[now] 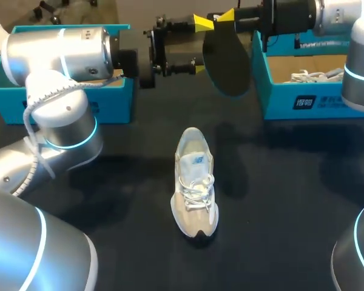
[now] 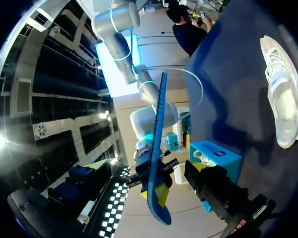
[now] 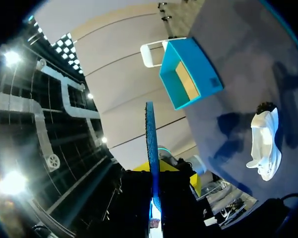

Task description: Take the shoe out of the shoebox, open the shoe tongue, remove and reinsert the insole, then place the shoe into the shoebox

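Note:
A white and beige shoe (image 1: 194, 182) lies on the dark table, toe toward the front edge; it also shows in the left wrist view (image 2: 280, 94) and the right wrist view (image 3: 265, 144). My right gripper (image 1: 225, 16) is shut on the top end of a dark insole (image 1: 227, 60), which hangs in the air above the table's far side. Seen edge-on, the insole (image 3: 151, 144) stands between the right gripper's yellow tips. My left gripper (image 1: 198, 43) stands open just left of the insole, not touching it. The left wrist view shows the insole (image 2: 158, 148) ahead of my left gripper's fingers (image 2: 221, 191).
An open blue shoebox (image 1: 318, 97) at the back right holds another white shoe (image 1: 315, 76). A second blue box (image 1: 112, 97) stands at the back left, partly behind my left arm (image 1: 60, 54).

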`<action>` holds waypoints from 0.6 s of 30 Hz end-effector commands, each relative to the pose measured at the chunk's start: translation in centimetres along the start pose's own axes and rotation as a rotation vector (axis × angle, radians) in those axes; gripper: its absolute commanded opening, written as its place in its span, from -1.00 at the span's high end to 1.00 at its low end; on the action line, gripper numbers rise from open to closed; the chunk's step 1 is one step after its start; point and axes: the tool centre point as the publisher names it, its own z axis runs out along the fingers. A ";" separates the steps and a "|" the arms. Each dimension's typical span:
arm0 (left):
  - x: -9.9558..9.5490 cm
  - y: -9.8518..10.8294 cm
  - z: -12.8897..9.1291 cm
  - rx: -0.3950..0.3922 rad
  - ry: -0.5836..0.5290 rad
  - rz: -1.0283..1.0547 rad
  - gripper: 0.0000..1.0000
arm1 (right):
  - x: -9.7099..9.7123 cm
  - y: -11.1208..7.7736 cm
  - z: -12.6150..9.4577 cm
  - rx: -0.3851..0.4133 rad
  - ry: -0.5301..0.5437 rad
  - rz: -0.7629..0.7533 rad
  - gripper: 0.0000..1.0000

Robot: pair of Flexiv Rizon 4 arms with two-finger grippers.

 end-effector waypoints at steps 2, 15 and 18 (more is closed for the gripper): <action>0.1 0.2 1.1 0.003 -0.005 0.002 -1.00 | -0.1 0.0 0.6 -0.005 -0.005 0.004 1.00; 0.9 0.1 1.3 0.024 -0.002 -0.019 0.41 | 0.2 0.1 0.5 -0.018 0.001 -0.002 1.00; 1.0 0.1 1.7 0.030 0.001 -0.030 0.76 | 0.2 0.1 0.5 -0.021 0.004 -0.002 1.00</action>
